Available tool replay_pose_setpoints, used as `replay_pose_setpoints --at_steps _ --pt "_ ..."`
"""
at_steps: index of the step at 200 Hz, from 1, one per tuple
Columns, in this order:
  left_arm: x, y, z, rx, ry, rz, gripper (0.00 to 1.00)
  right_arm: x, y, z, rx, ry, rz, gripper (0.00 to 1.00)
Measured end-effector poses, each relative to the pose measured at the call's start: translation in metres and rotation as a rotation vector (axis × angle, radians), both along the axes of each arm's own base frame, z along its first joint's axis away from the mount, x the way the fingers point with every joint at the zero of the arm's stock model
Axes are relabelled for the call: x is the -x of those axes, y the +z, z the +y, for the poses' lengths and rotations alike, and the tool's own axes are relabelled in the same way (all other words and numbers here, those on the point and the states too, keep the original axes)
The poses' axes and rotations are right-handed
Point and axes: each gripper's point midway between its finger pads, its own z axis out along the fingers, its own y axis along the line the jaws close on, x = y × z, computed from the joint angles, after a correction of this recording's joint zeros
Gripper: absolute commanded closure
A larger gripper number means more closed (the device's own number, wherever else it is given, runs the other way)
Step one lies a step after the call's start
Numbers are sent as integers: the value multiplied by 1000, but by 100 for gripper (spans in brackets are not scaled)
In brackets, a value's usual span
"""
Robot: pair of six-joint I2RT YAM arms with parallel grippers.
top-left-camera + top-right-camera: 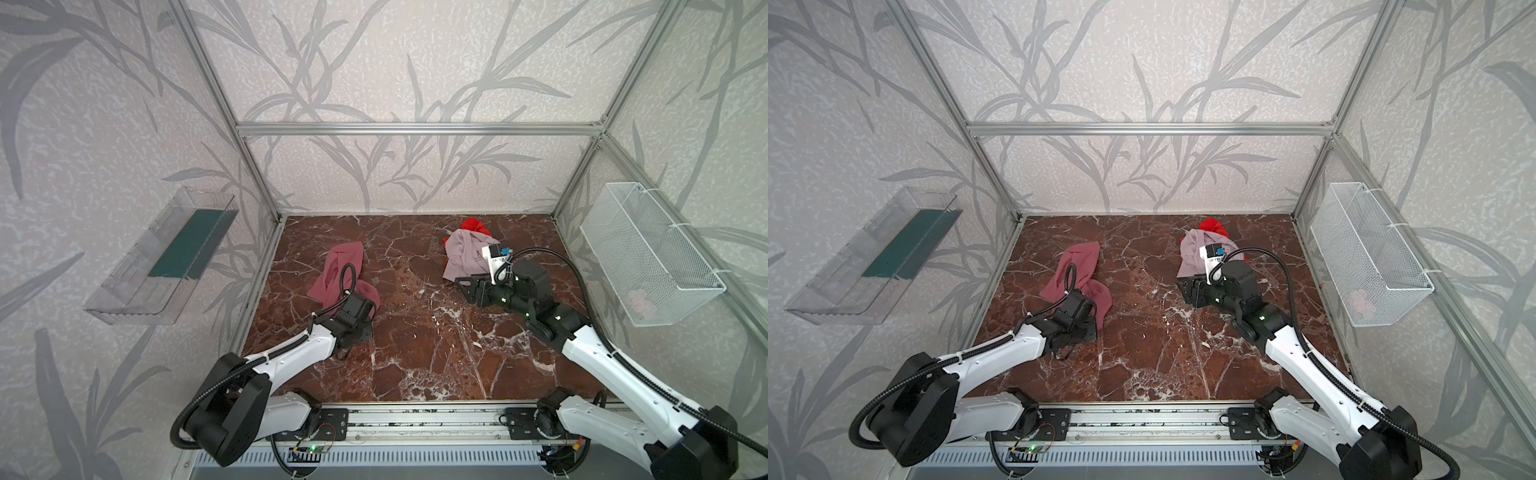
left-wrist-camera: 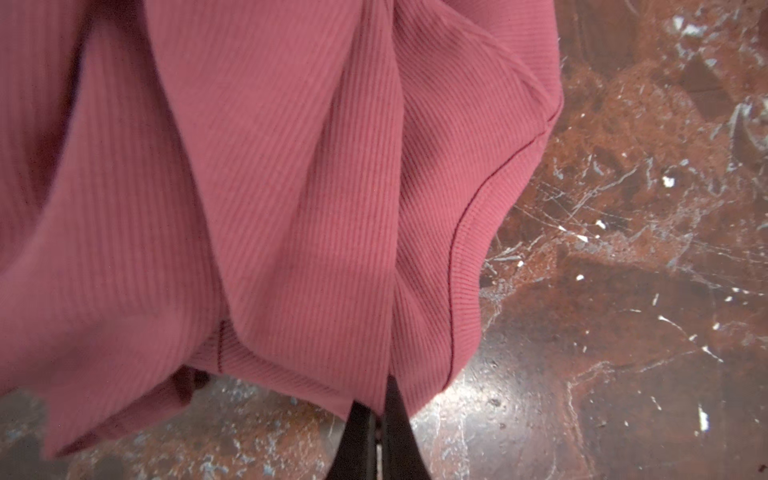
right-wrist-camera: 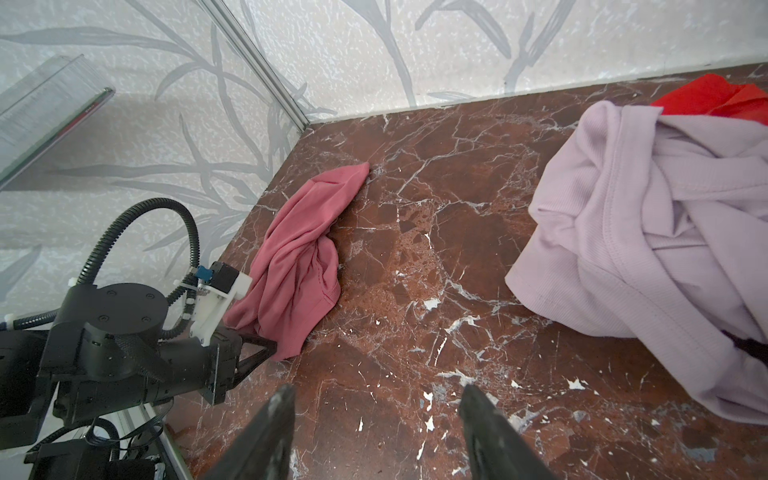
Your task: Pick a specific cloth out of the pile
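Cloth filled left wrist view, edge pinched in closed left gripper; both top views hid grip behind left arm. Right gripper stood wide over table beside pile.

The ribbed dusty rose cloth lies crumpled on the left of the counter, well apart from the lilac-and-red pile.

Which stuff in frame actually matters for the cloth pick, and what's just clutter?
Job:
- dusty rose cloth, pinched in the shut left hand
- pile of lilac and red cloths, apart from it
- open right hand, beside the pile

Lying about:
- clear tray on the left wall
- wire basket on the right wall
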Motion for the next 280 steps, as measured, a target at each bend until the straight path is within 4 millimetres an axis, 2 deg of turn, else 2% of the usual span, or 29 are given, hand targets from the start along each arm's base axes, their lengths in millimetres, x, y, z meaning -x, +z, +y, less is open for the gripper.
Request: replay_pose_setpoints --at_steps 37,105,163,207,235,254,280 --pt "4 35 4 47 9 -87 100 3 4 -1 -16 -1 -5 37" --pt "28 102 15 88 22 -186 100 8 3 6 -38 44 14 37" --pt "34 155 18 94 16 -233 100 8 19 11 -66 66 -5 37" --pt "19 200 22 41 5 -331 100 9 21 12 -69 71 -8 37" --pt "-2 224 22 -49 -12 -371 100 5 27 14 -73 72 -14 37" --pt "-20 232 19 -103 -24 -380 100 2 28 16 -73 73 -14 37" --pt "-48 233 18 -160 -30 -381 100 -1 26 18 -70 76 -5 37"
